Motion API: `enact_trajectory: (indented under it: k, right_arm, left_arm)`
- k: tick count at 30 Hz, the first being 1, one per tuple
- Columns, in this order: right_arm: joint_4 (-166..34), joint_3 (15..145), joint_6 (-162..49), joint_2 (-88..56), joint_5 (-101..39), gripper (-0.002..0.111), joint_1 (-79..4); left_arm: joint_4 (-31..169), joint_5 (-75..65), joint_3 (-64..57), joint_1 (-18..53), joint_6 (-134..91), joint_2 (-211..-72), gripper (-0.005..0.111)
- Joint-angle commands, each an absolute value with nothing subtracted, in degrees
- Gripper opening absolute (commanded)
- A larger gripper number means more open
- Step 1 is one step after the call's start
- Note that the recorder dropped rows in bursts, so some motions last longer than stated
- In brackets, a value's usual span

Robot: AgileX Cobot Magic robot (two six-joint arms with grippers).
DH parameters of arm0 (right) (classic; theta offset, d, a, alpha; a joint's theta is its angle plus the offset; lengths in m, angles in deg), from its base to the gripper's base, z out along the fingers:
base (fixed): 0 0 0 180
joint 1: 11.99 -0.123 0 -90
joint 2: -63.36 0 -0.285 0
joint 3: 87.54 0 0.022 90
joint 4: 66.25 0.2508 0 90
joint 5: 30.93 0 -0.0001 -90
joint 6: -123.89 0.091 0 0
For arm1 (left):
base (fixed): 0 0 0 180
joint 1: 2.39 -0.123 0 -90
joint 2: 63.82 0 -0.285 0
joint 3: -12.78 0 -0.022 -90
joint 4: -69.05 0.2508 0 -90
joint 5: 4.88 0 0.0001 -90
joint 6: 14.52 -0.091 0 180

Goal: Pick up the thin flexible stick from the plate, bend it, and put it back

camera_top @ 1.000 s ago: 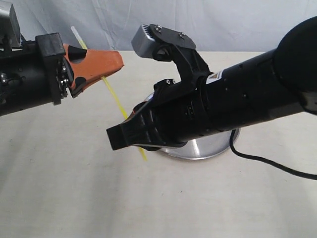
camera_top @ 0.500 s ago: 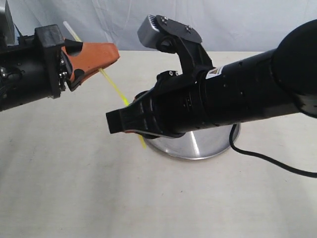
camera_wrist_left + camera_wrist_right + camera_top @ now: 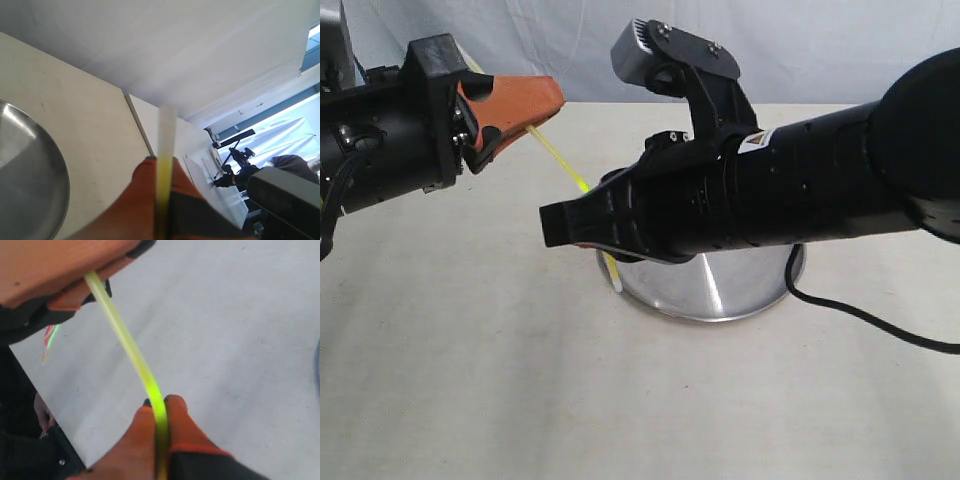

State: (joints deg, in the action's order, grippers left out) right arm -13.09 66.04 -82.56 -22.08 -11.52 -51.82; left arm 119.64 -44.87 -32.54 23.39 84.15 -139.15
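The thin yellow-green stick [image 3: 560,160] hangs in the air between both grippers, slightly curved [image 3: 131,351]. My left gripper [image 3: 538,108], with orange fingers, is shut on its upper part; the stick's pale end [image 3: 166,125] pokes out past the fingertips. My right gripper [image 3: 159,405] is shut on the lower part, and its fingers are mostly hidden under the black arm in the exterior view. A short end of the stick [image 3: 612,270] shows below that arm. The silver plate [image 3: 720,295] sits on the table beneath the right arm, and part of its rim appears as plate [image 3: 40,150].
The right arm's black body [image 3: 800,190] covers most of the plate. A black cable [image 3: 860,320] runs off to the right across the beige table [image 3: 520,380]. A white cloth backdrop hangs behind.
Both grippers have risen slightly with the stick between them. The left gripper has tilted and shifted a little right; the stick's lower end has lifted above the plate's front rim.
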Motion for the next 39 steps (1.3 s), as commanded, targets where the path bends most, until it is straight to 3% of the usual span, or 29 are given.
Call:
enact_trajectory:
  k: [1, 39]
  right_arm:
    - [-11.6, 66.9, -80.5, -22.0, -21.1, -0.001, -51.5]
    - [-4.1, 66.9, -78.4, -22.0, -29.9, -0.001, -51.5]
  left_arm:
    - [123.0, -46.0, -32.9, 24.9, 83.4, -139.7, 0.0]
    - [122.0, -43.2, -32.9, 28.7, 80.4, -139.7, 0.0]
